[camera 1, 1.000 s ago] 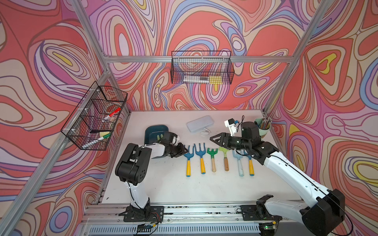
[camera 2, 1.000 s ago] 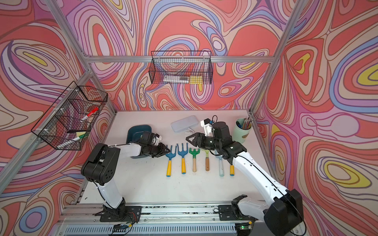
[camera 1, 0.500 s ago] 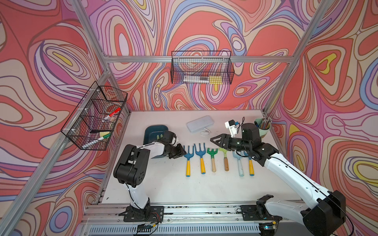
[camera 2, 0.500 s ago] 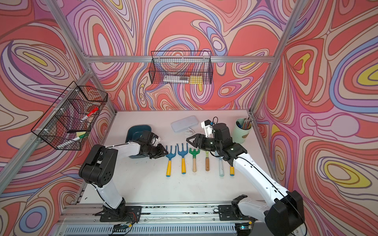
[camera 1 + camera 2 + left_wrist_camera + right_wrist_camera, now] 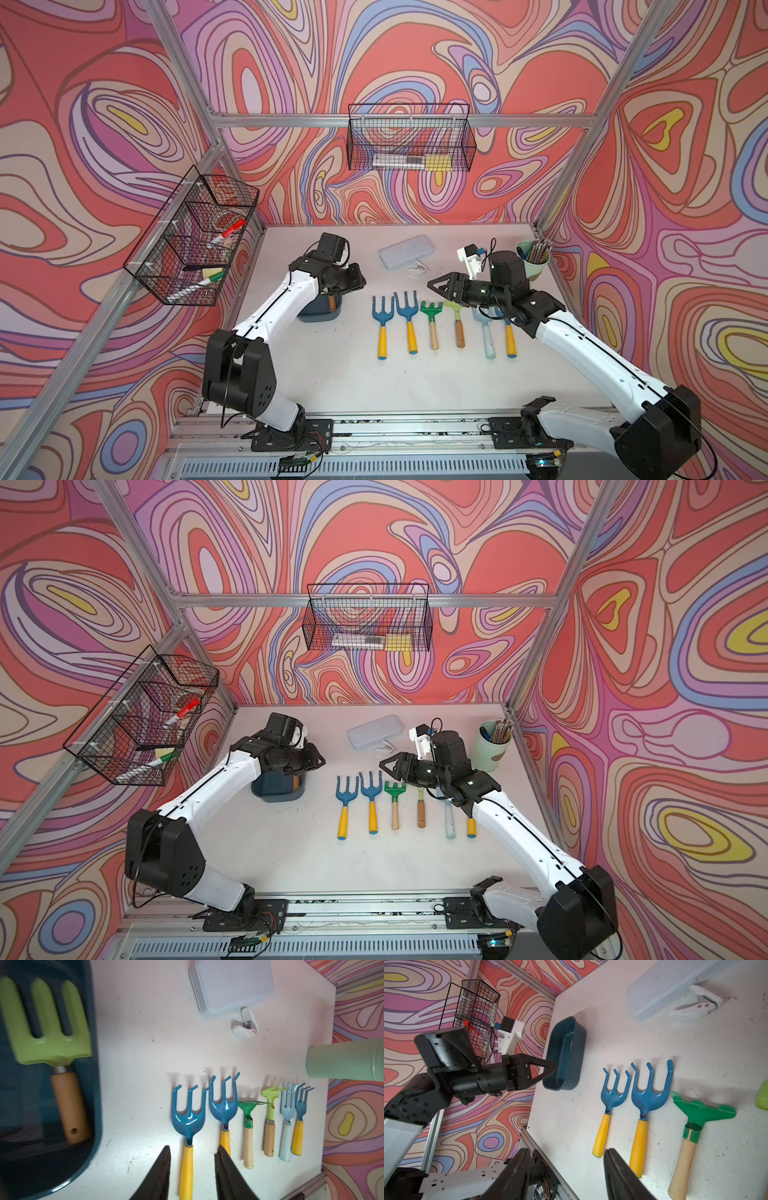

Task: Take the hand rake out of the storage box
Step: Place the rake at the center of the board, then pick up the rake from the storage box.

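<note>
Over the box [image 5: 318,316]: your left gripper [image 5: 193,1148] has come up off the desk [image 5: 332,374] and swung back above the box. A second ago it sat low on the row side of the box, at the nearest tool of the row [image 5: 432,309].
The rake [image 5: 52,1047]: it lies flat inside the box, untouched. Its lime head is toward the far end, and its wooden handle lies close to the wall on the row side.
What that means: I judge that you have finished at the row and are lining up on this rake. The lift out of the box has not begun.
Your left gripper: the jaws are apart with nothing between them. The yellow handle that shows between them in the wrist view is down on the desk, not held.
Your left arm [image 5: 282,299]: it reaches forward from its base with the wrist bent above the box. The gripper points out past the box's row-side rim, tilted steeply down.
Your right gripper [image 5: 567,1151]: the jaws are apart and empty. It hangs above the row, well apart from the box, and has barely moved.
Your next move: you will likely have to tip the left wrist down into the box and close on the wooden handle, and the near wall leaves little room.
</note>
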`<state>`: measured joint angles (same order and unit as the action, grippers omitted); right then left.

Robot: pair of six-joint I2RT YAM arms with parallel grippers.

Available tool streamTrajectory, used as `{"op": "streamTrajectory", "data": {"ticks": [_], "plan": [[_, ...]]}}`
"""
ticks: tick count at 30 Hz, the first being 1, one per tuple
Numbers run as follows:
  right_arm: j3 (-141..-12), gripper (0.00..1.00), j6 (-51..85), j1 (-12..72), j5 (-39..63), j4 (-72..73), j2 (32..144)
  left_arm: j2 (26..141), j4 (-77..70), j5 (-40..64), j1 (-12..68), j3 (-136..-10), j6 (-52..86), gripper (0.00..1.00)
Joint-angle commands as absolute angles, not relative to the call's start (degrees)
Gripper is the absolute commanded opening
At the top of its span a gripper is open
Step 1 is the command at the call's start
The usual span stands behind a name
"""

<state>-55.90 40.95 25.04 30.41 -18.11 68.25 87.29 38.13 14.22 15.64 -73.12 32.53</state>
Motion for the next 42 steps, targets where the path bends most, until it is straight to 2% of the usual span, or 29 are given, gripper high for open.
{"op": "streamTrajectory", "data": {"ticks": [1, 5, 18, 28, 42], "plan": [[-56.2, 0.58, 39.7, 26.0, 29.3, -19.0, 69.6, 87.8, 49.3, 6.2, 11.2, -71.9, 29.6, 0.42], [-57.2, 0.58, 39.4, 28.3, 28.2, -18.8, 71.4, 90.0, 48.4, 7.3, 7.7, -69.7, 27.7, 0.40], [-57.2, 0.58, 41.7, 31.6, 28.6, -14.5, 73.9, 100.2, 45.5, 2.6, 7.4, -70.9, 27.0, 0.42], [-56.9, 0.58, 42.8, 32.8, 28.9, -12.7, 74.3, 104.1, 40.1, 8.7, 5.3, -72.3, 24.5, 0.42], [-59.1, 0.58, 43.0, 35.3, 28.9, -11.5, 77.6, 108.3, 38.8, 8.0, 5.0, -73.6, 22.1, 0.42]]}}
